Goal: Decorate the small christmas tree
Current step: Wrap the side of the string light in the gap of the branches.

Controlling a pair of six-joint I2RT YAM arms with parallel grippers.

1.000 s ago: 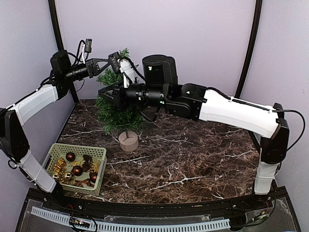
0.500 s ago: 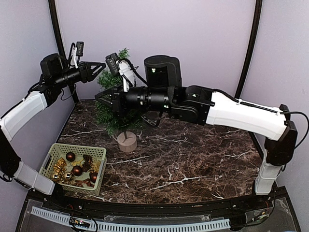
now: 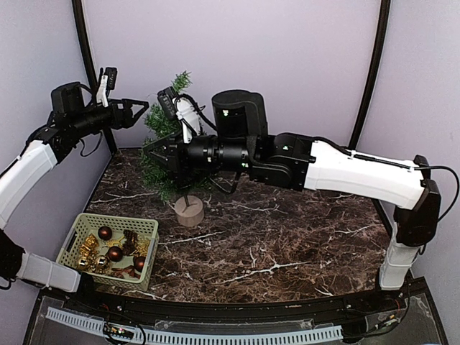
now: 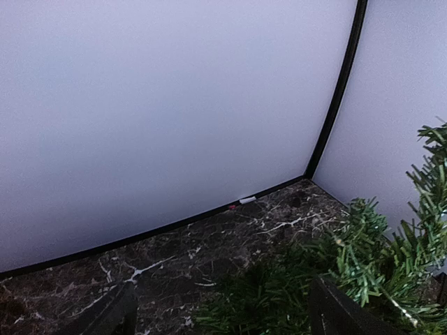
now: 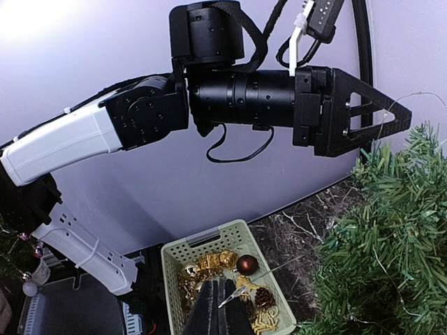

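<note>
Thin wire string on small christmas tree point(image 3: 159, 176): ornaments point(image 3: 106, 232) left in basket point(image 3: 115, 218)
Left tool point(image 3: 144, 105): spread, empty
Right tool point(image 5: 218, 305): pressed together

Dark-green tree point(image 3: 167, 169) on tan base point(image 3: 190, 210), pale-green basket point(image 3: 118, 217) — gold and maroon baubles point(image 3: 105, 233), brown white-veined marble table point(image 3: 302, 237)

The small christmas tree point(image 3: 159, 169) stands upright on the marble tabletop point(image 3: 287, 244), a dark-green cone of bristly needle branches on a thin trunk, planted in a short round tan wooden base point(image 3: 190, 210). In the top view the base sits at about 9 to 10 o'clock from the table's middle, the foliage rising toward 11 o'clock. Part of the tree's midsection is hidden, but its pointed tip shows clearly above.
</note>
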